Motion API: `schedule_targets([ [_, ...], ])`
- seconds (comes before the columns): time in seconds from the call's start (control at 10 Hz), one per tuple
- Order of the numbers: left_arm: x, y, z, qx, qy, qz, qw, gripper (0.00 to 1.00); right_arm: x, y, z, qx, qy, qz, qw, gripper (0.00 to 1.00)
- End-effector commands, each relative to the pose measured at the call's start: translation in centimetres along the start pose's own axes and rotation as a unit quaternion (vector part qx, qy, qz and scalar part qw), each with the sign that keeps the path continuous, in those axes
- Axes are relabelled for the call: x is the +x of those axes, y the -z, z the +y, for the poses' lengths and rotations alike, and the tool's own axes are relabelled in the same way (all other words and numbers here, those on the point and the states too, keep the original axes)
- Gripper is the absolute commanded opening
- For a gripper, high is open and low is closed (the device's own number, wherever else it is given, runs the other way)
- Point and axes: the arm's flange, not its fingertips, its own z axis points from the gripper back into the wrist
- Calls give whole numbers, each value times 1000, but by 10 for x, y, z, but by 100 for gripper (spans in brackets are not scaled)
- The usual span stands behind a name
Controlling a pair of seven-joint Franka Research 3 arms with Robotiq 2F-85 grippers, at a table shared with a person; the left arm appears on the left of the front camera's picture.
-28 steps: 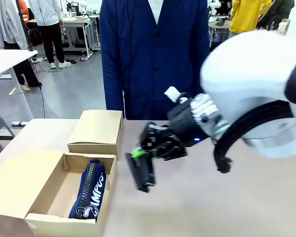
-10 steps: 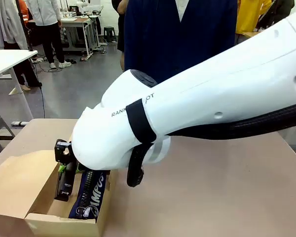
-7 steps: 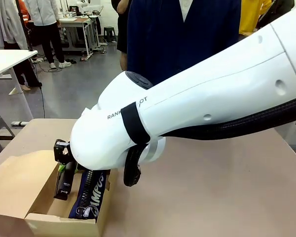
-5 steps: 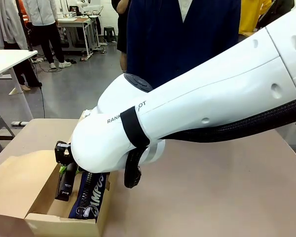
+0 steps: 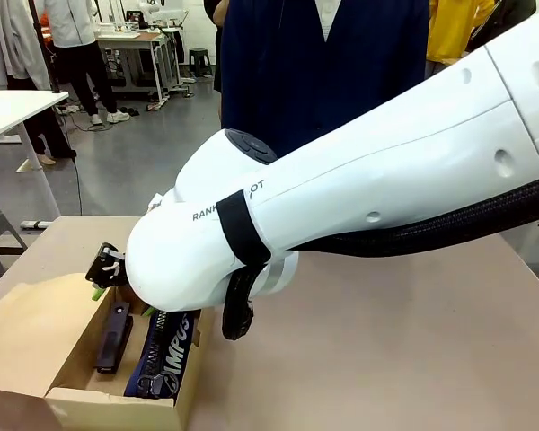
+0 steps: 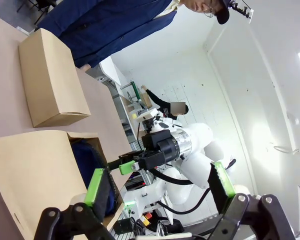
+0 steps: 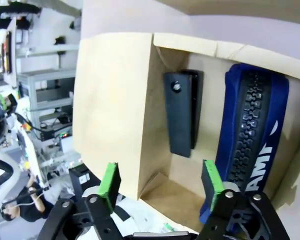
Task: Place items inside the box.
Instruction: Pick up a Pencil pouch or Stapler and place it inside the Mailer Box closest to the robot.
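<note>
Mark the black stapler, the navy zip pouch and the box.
black stapler (image 7: 180,115): right wrist view, middle of its top.
navy zip pouch (image 7: 247,120): right wrist view, on its zipper.
box (image 5: 112,411): front view, near front wall.

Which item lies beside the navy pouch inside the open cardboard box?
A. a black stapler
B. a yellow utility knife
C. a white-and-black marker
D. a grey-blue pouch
A: the black stapler lies flat on the floor of the open box, beside the navy pouch, with the right gripper open above them.
</note>
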Motion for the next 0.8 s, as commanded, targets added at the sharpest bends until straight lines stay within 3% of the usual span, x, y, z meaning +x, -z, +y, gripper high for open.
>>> schedule_targets([
  [0.0, -1, 1, -2, -8, 10, -2, 1000, 100, 1, -9, 5, 10, 14, -7, 1000, 100],
  [0.2, -1, 1, -2, -8, 10, -2, 1000, 100, 4, -39, -10, 52, 3, 15, 999, 100],
  [0.3, -1, 1, -2, -8, 10, -2, 1000, 100, 5, -68, -27, 92, -17, 59, 994, 100],
  [0.5, -1, 1, -2, -8, 10, -2, 1000, 100, 4, -177, -85, 137, -56, 136, 980, 100],
  [0.7, -1, 1, -2, -8, 10, -2, 1000, 100, 8, -251, -147, 181, -86, 216, 956, 100],
])
